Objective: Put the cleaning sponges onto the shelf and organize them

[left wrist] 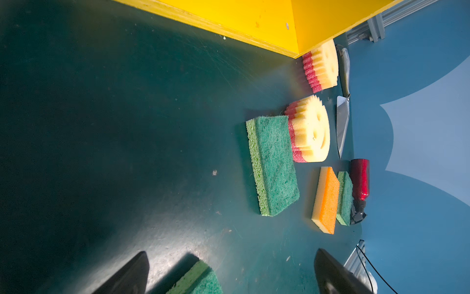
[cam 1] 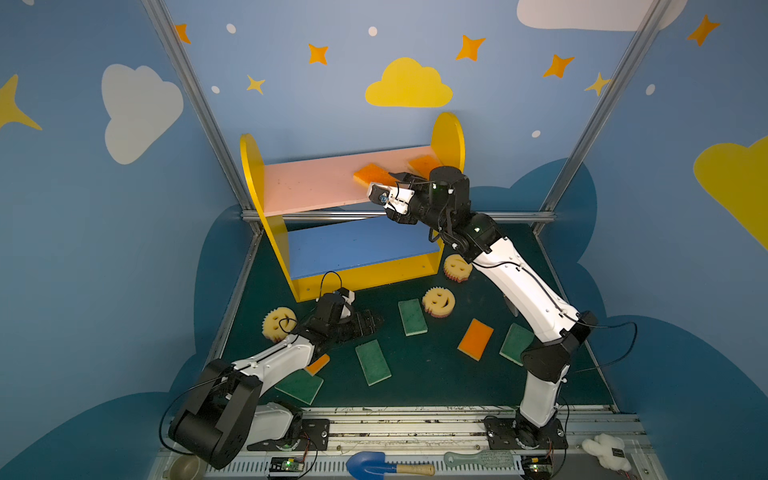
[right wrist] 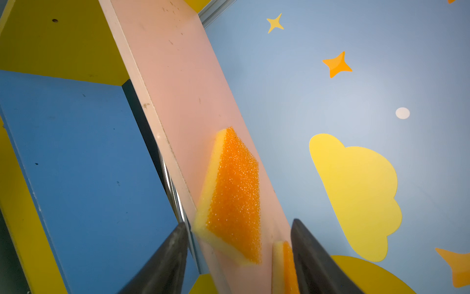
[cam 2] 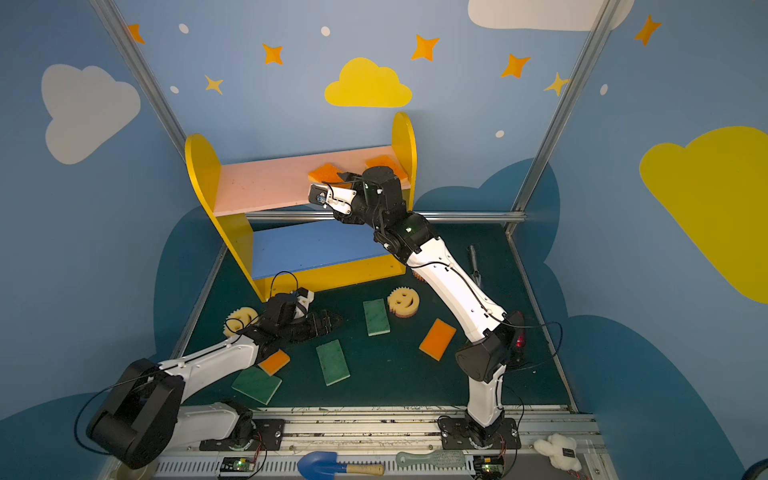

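The shelf [cam 1: 249,174] stands at the back. Two orange-topped sponges lie on its pink upper board [cam 1: 307,187]: one [cam 1: 372,174] mid-board, one [cam 1: 422,163] by the right panel. My right gripper [cam 1: 390,193] hovers at that board, open; in the right wrist view the nearer sponge [right wrist: 234,193] lies free just ahead of the spread jaws of my right gripper [right wrist: 238,222]. My left gripper [cam 1: 372,324] is open low over the floor, a green sponge's corner [left wrist: 198,280] between its fingers. Green pads [cam 1: 412,317], an orange pad [cam 1: 476,338] and smiley sponges [cam 1: 438,302] lie on the floor.
A red bottle [left wrist: 360,178] and a metal trowel [left wrist: 342,122] lie by the right wall. A blue trowel [cam 1: 374,465], a brush [cam 1: 478,459] and a white fluffy toy [cam 1: 604,451] sit on the front rail. The blue middle board [cam 1: 357,245] is bare.
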### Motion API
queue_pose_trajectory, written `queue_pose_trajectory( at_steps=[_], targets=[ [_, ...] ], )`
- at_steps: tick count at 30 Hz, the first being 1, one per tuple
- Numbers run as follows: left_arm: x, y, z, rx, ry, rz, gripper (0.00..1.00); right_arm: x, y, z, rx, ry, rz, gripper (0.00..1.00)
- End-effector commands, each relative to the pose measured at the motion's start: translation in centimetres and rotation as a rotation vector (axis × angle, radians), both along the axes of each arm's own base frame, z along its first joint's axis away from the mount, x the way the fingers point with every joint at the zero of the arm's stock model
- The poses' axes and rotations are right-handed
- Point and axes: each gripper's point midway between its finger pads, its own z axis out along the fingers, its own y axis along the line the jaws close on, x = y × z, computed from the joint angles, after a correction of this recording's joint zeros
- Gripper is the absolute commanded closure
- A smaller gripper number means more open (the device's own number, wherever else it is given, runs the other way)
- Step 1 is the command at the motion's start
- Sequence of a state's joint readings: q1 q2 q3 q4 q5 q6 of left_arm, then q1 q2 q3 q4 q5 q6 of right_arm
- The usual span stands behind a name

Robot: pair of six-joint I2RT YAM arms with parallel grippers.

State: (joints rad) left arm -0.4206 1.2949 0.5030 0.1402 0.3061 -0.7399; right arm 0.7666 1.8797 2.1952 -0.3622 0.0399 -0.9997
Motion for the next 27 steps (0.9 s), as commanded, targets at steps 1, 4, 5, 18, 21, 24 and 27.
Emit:
queue_pose_trajectory(
  at_steps=[1,4,5,18,21,24,27],
  targets=[
    [0.5,-0.3,0.6,-0.006,-0.025,-0.016,0.01,0.1,0.6,-0.9,-0.01,0.037,0.018,0.33],
    [0.5,-0.3,0.6,-0.006,-0.025,-0.017,0.01,-0.2,0.9,-1.5,-0.025,0.071,0.039,0.31],
    [0.5,-0.3,0.5,-0.006,-0.025,-0.018,0.01,-0.4,1.0,-1.6,-0.029,0.08,0.046,0.3],
    [0.4,-0.4,0.3,-0.007,-0.016,-0.021,0.01,1.3,1.1,-2.1,-0.016,0.12,0.046,0.3],
    [0.3,-0.2,0.2,-0.001,-0.015,-0.018,0.01,1.7,1.3,-2.3,-0.014,0.123,0.046,0.31],
    [0.3,-0.1,0.2,0.002,-0.015,-0.014,0.01,1.7,1.6,-2.9,-0.02,0.143,0.054,0.32],
    [0.2,-0.1,0.0,0.004,-0.01,-0.015,0.0,1.9,1.6,-3.7,-0.031,0.163,0.049,0.35]
  ],
)
